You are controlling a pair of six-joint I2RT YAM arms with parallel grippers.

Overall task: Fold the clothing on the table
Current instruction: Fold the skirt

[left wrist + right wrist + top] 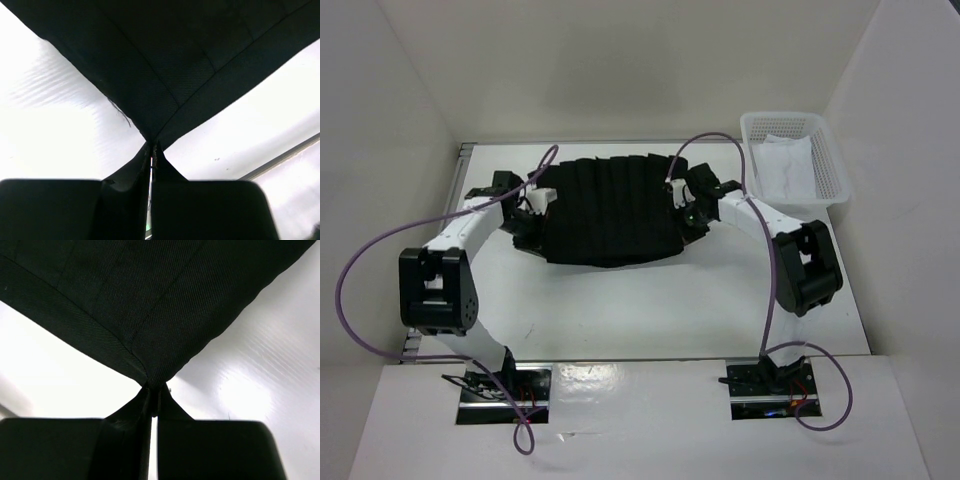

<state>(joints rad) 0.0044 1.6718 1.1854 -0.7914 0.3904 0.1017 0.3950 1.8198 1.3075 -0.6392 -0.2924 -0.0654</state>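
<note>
The clothing lies spread on the far half of the tabletop, ribs running from the far edge toward the near one, with an arm at each side. The left pincer is closed tight on the garment's left corner: in its wrist view the black cloth fans out from the fingertips, two hemmed edges running away on either side, with bright tabletop showing beyond both. A loose thread hangs off the left-hand edge. The right pincer is likewise clamped shut on the right corner, where a stitched hem meets at the fingertips and the cloth widens away from them. Both corners are raised off the surface. From above, the far edge of the garment sits near the back wall, and its near edge bows out toward the arm bases. Between that near edge and the bases there is a broad bare stretch of tabletop. A rail shows beyond the cloth in the left wrist view. In the far right corner stands a mesh basket holding a white cloth, apart from the garment, against the right wall.
</note>
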